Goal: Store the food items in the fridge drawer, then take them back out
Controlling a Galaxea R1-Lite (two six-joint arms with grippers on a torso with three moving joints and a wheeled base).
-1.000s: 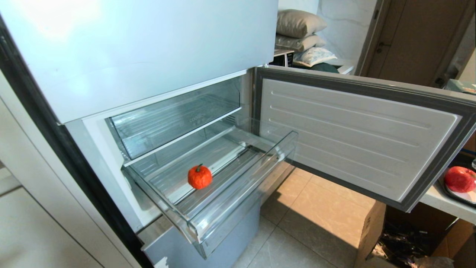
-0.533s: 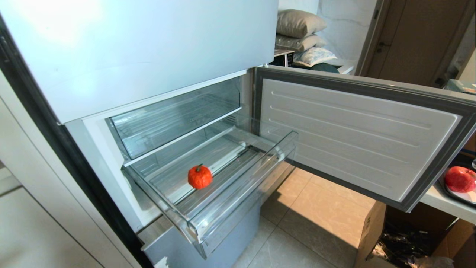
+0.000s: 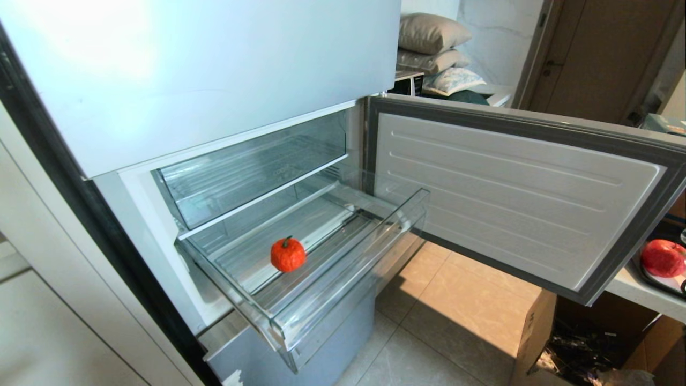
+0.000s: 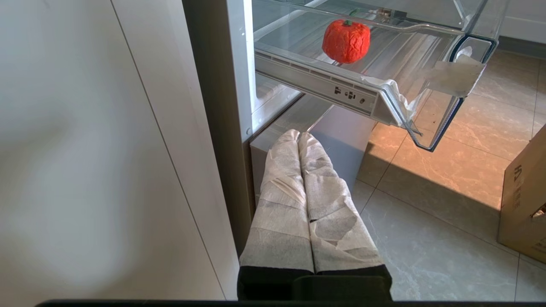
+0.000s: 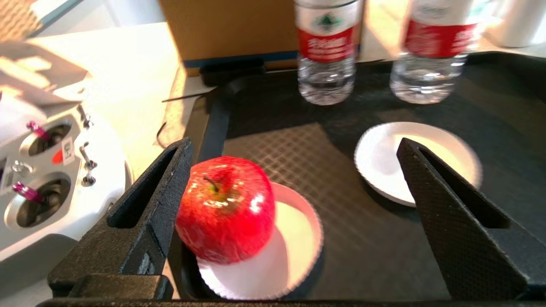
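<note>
Across the last second the head view is all but unchanged: the tangerine (image 3: 288, 255) sits where it sat, on the ribbed floor of the pulled-out fridge drawer (image 3: 343, 292), toward its front lip, and the apple (image 3: 663, 258) rests on its plate at the near edge of the counter (image 3: 638, 294), beside the open fridge door (image 3: 514, 187). The one small change there is a dark sliver that now shows at the frame's right edge by the plate; it may be part of the right arm, though that cannot be told.

This suggests the first fruit is stored and the second is next to be fetched, so the storing half looks about halfway done.

The right wrist view supplies what the head view lacks. The right hand (image 5: 294, 179) has its fingers (image 5: 153, 192) spread wide apart and holds nothing; one finger stands just beside the apple (image 5: 225, 209), and whether it touches cannot be told. The apple lies on a white paper plate (image 5: 294, 247) in a black tray (image 5: 341, 179), with a second, bare plate (image 5: 384, 157) and two water bottles (image 5: 326, 55) behind, and a white remote controller (image 5: 51, 183) just off the tray.

The left wrist view shows the left hand (image 4: 300, 138) with its wrapped fingers pressed together, empty, held in front of the fridge, short of the drawer, idle.
</note>
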